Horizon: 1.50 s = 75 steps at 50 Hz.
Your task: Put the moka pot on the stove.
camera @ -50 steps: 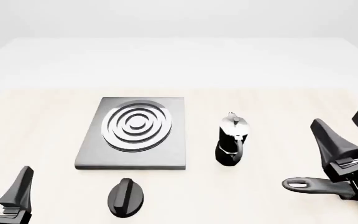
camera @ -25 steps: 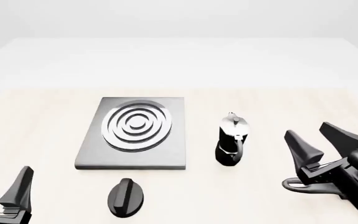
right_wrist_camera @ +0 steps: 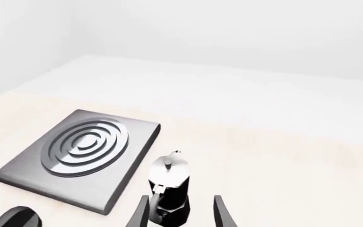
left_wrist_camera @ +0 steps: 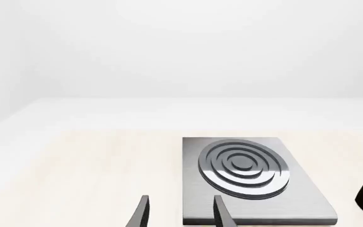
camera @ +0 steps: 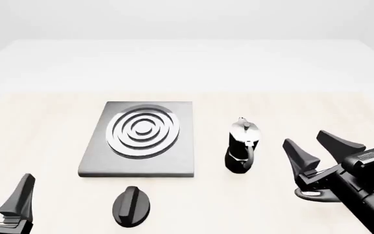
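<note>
Beside the stove (camera: 138, 165), unlabelled moka pot (camera: 241, 146).

Stove left of centre on the table (camera: 57, 117), moka pot beside it, grippers near the front edge.

The stove (camera: 141, 165) lies flat, left of the table's middle. The moka pot (camera: 242, 146) stands upright on the table just beside the stove's right edge, apart from it. A knob (camera: 132, 205) lies before the stove, toward the front edge. The right gripper (camera: 311, 148) is right of the pot, apart from it; a pan handle (camera: 311, 194) lies below it. The left gripper (camera: 4, 192) sits at the front left corner.
</note>
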### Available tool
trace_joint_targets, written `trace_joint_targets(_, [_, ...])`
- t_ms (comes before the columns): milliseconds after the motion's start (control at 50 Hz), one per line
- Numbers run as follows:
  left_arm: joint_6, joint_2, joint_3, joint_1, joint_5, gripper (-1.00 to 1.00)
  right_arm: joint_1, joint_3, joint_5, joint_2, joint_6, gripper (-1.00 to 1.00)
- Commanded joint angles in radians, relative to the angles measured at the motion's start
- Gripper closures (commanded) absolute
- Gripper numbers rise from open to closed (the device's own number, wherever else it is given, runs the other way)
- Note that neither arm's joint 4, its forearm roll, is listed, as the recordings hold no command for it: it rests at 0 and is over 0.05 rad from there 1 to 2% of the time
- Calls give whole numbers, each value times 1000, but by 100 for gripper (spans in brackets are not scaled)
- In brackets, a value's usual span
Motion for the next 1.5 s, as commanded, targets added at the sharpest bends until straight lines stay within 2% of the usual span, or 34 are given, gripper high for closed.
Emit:
trace_joint_targets(20, [0,0,0,0,0,-100,14,13,-72,69,12,-100])
trace_joint_targets(520, [0,0,0,0,0,-100,36,30,-202,203,35,-100])
trace_joint_targets(740, [0,0,0,0,0,-100,44,45,-288,287,46,-100])
trace_joint_targets(1220, [0,0,0,0,0,-100,68,51,-407,427,62,-100])
trace_joint_targets(1500, [0,0,0,0,0,-100,68,58,-446,471,71,-100])
